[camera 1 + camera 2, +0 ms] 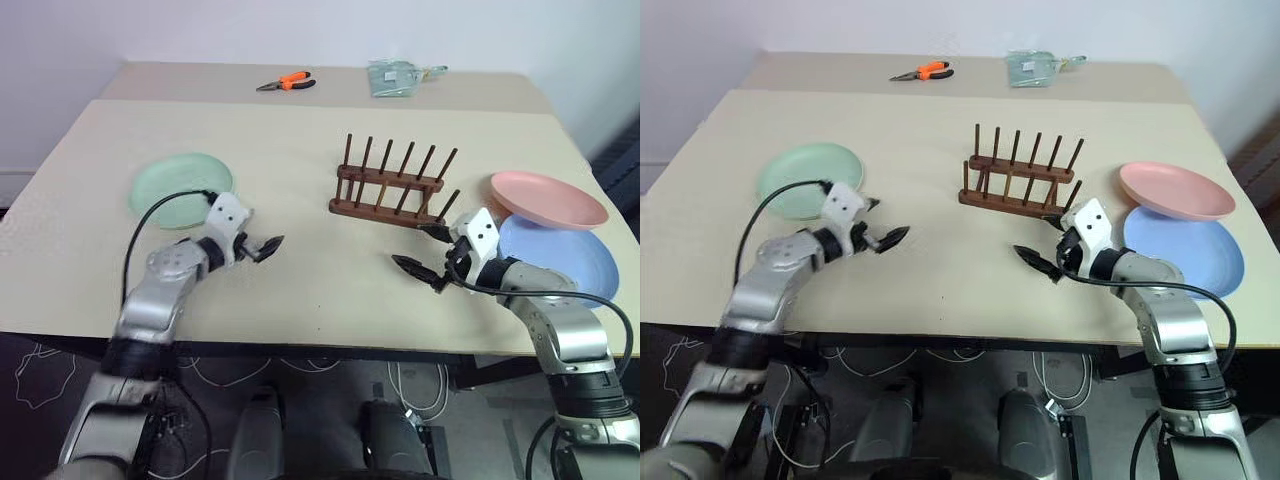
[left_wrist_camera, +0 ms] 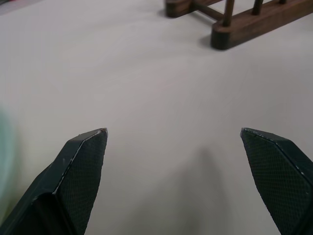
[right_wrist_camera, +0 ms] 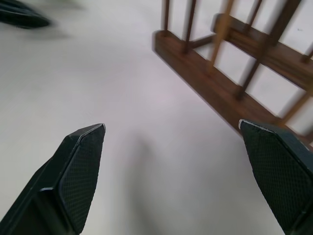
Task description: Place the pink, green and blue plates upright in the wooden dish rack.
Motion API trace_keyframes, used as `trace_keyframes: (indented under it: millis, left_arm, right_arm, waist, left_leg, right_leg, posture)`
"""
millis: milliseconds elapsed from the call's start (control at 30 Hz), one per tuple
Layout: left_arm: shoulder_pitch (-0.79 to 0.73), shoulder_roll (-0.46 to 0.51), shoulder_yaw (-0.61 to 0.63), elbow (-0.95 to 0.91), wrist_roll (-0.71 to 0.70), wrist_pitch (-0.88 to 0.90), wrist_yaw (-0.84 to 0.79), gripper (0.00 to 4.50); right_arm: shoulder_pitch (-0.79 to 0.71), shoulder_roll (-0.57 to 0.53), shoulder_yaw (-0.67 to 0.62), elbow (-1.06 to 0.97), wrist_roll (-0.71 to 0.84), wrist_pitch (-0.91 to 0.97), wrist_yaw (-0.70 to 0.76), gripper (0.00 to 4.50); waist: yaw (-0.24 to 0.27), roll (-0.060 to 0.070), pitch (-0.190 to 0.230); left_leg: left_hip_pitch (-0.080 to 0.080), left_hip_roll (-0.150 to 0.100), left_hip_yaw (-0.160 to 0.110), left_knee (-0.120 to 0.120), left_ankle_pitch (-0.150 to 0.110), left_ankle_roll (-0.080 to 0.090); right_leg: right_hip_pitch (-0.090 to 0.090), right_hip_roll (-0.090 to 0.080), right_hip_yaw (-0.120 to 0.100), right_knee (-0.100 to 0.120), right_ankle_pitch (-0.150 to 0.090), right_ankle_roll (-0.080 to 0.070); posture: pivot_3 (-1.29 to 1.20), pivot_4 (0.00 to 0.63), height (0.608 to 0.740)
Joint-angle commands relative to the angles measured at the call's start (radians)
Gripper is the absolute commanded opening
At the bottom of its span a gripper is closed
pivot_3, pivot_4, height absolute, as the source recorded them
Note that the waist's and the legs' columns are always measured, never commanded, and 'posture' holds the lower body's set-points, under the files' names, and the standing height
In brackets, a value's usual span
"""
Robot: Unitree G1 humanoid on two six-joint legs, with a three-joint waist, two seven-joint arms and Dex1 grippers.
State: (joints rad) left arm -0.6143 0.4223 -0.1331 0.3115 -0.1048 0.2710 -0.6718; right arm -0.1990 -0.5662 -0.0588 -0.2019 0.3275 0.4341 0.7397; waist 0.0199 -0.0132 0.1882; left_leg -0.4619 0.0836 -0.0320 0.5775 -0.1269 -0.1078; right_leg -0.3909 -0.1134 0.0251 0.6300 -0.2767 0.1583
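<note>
The pale green plate [image 1: 180,188] lies flat on the table's left side. A dark wooden dish rack [image 1: 390,185] stands mid-table with bare pegs. At the right edge the pink plate [image 1: 548,200] overlaps the far rim of the blue plate [image 1: 560,258]. My left gripper [image 1: 263,228] is open just right of the green plate, low over the table and pointing towards the rack [image 2: 239,19]. My right gripper [image 1: 412,246] is open too, close in front of the rack's right end [image 3: 220,78] and left of the blue plate. Neither holds anything.
Orange-handled pliers [image 1: 288,82] and a clear packet [image 1: 395,77] lie on the far strip of the table [image 1: 320,300]. Bare tabletop stretches between the two grippers. The pink and blue plates sit near the table's right edge.
</note>
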Motion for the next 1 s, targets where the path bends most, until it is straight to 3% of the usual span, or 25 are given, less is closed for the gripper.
trace_keyframes:
  millis: [33,233,433,533,767,1000]
  left_arm:
    - [-0.188,-0.078,-0.018,0.315,0.029,-0.141,-0.052,4.48]
    - [-0.456,-0.226,-0.062,0.789,0.134,-0.341,-0.064,4.48]
    - [-0.527,-0.302,-0.029,0.941,0.163,-0.397,-0.028,4.48]
    - [-0.527,-0.334,-0.018,0.965,0.172,-0.404,0.004,3.69]
    - [-0.484,-0.344,-0.006,0.947,0.182,-0.438,-0.016,0.63]
    - [-0.4,-0.327,0.016,0.795,0.133,-0.481,-0.161,0.63]
  right_arm:
    - [0.04,0.031,0.0,-0.133,0.011,0.029,-0.066,4.5]
    - [0.129,0.049,-0.042,-0.265,0.018,0.074,-0.156,4.5]
    - [0.173,0.048,-0.049,-0.334,0.024,0.108,-0.201,4.5]
    - [0.185,0.046,-0.044,-0.347,0.021,0.112,-0.21,4.5]
    - [0.197,0.029,-0.047,-0.331,0.018,0.097,-0.19,4.5]
    - [0.206,-0.03,-0.085,-0.282,0.031,0.081,-0.12,4.5]
  waist:
    - [0.005,-0.001,0.0]
    - [-0.003,-0.001,0.0]
    - [-0.009,-0.001,0.0]
    - [-0.005,-0.001,0.0]
    - [-0.007,-0.001,0.0]
    - [-0.007,-0.001,0.0]
  left_leg:
    - [-0.001,0.0,0.0,0.0,0.0,0.0]
    - [-0.001,0.0,0.0,-0.001,-0.001,0.001]
    - [-0.001,0.0,0.0,-0.001,-0.001,0.001]
    - [-0.001,0.0,0.0,-0.001,-0.001,0.001]
    - [-0.001,0.0,0.0,-0.001,-0.001,0.001]
    - [-0.001,0.0,0.0,-0.001,-0.001,0.001]
  right_leg:
    - [-0.001,0.0,0.0,0.0,0.0,0.0]
    - [-0.002,0.0,-0.001,0.0,-0.001,0.002]
    - [-0.002,0.0,-0.001,0.0,-0.001,0.002]
    - [-0.001,0.0,-0.001,0.0,-0.001,0.002]
    - [0.0,0.0,-0.001,0.0,-0.001,0.002]
    - [0.0,0.0,-0.001,0.0,-0.001,0.002]
  posture:
    - [0.0,0.15,0.74]
    - [0.0,0.15,0.74]
    - [0.0,0.15,0.74]
    - [0.0,0.15,0.74]
    - [0.0,0.15,0.74]
    - [0.0,0.15,0.74]
